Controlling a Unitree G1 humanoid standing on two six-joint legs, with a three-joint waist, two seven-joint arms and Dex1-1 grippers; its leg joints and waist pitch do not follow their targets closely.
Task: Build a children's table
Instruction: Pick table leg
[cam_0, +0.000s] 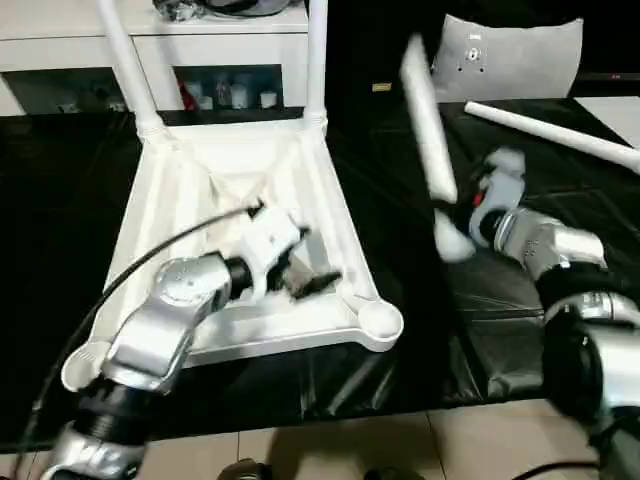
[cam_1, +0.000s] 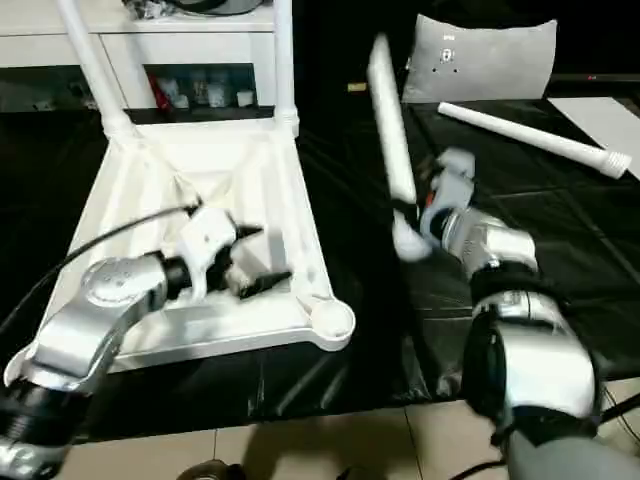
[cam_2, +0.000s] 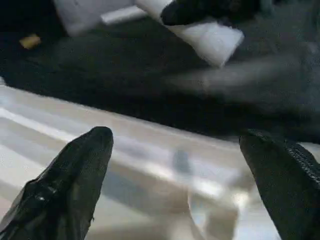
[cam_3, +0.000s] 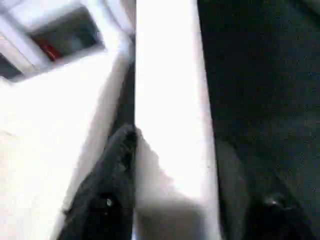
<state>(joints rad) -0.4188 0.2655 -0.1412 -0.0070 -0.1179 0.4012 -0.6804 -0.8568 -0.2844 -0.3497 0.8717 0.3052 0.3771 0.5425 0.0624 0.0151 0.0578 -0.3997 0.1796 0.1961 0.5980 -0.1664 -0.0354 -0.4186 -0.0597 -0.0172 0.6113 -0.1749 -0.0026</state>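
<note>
Right gripper (cam_1: 415, 215) is clamped on a white table leg (cam_1: 390, 125) near its lower end, carrying it tilted above the black table cover (cam_1: 520, 190), just beside the upturned tabletop (cam_1: 250, 160). Left gripper (cam_1: 262, 262) hangs over the ribbed underside near the close right corner socket (cam_1: 330, 322), its black fingers (cam_2: 75, 175) spread wide and holding nothing.

Two legs (cam_0: 125, 60) already stand in the far corner sockets; a fourth leg (cam_1: 530, 138) lies on the cover well apart to the right.

Hollow plastic such as this should be light and stiff, but smooth and round, so the leg may twist or slip in a two-finger pinch. A hold close to the thick end, as now, likely steers it best into a socket, and the tabletop may slide on the slick cover unless its rim is steadied.

White cabinet (cam_0: 220, 40) behind holds small items behind its glass, too blurred to name.
</note>
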